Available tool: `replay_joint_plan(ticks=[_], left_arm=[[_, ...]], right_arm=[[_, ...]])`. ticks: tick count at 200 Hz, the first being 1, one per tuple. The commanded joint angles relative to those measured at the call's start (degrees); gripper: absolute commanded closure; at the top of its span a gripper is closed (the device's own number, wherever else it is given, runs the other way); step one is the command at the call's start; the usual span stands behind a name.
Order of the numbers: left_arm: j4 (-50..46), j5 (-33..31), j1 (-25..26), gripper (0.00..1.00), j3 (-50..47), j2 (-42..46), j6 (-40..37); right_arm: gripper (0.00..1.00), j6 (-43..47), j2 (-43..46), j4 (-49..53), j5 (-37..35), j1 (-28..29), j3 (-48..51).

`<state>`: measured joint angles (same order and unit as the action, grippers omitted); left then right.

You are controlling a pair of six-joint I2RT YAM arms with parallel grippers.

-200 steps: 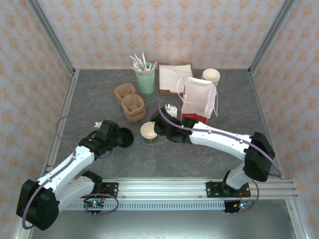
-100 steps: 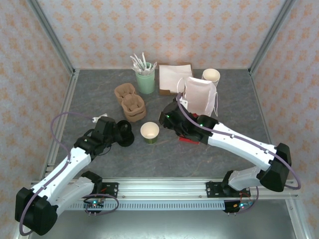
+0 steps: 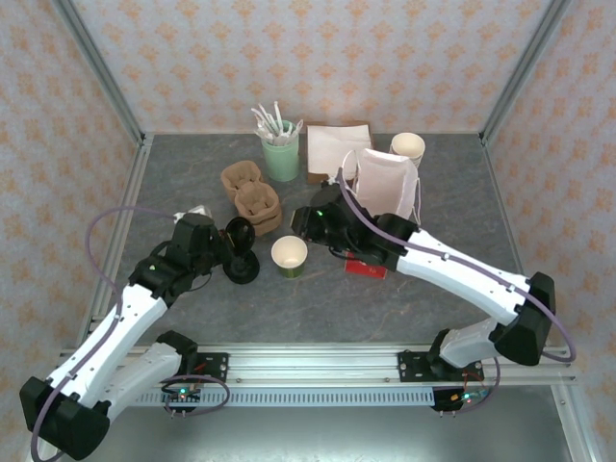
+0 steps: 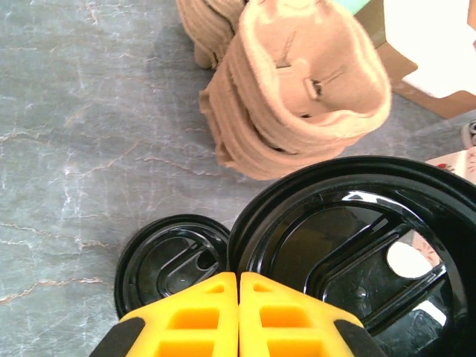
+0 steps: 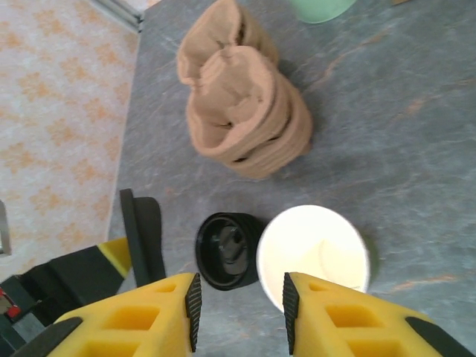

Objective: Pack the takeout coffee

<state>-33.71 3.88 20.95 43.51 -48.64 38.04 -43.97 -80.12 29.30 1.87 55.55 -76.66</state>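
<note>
The takeout coffee (image 3: 289, 256) stands uncapped on the table (image 3: 183, 192), not yet packed, with the left gripper (image 4: 238, 279) at its nine o'clock pinching a black lid (image 4: 357, 223) and the right gripper (image 5: 242, 294) at one o'clock hovering half-open and empty, so lidding and packing look left to do.

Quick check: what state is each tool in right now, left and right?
Left tool: closed, pinching a black lid at its rim.
Right tool: open, holding nothing, near the paper cup.
</note>
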Motion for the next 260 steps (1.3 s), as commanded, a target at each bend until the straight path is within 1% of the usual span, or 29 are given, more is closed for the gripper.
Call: replay_joint_plan(ticks=[1, 30, 63, 95, 128, 189, 260], left_arm=[[-3.24, 2.46, -0.48, 0.92, 2.81, 0.83, -1.56], [-4.17, 4.48, -0.38, 0.92, 4.8, 0.6, -1.82], [-4.63, 5.03, -0.3, 0.92, 5.97, 0.48, -2.02], [-4.56, 5.26, -0.17, 0.92, 6.42, 0.47, -2.05], [-4.63, 5.45, 0.06, 0.92, 7.0, 0.39, -2.16], [-4.49, 5.44, 0.4, 0.92, 7.23, -0.23, -2.53], [-4.15, 5.27, 1.11, 0.92, 6.92, -0.75, -2.45]], right_arm=[[0.63, -0.42, -2.88, -0.89, 4.53, -0.32, -5.48], [0.63, -0.28, -6.86, 1.55, 6.75, -0.15, -10.97], [0.62, 0.26, -10.51, 2.87, 8.89, 0.47, -15.28], [0.62, 0.79, -13.77, 5.33, 9.46, 1.48, -19.03], [0.63, 1.67, -16.18, 8.08, 8.5, 2.41, -21.66], [0.65, 1.86, -17.61, 7.91, 10.31, 2.66, -22.57], [0.65, 2.28, -18.19, 6.96, 11.93, 2.9, -22.65]])
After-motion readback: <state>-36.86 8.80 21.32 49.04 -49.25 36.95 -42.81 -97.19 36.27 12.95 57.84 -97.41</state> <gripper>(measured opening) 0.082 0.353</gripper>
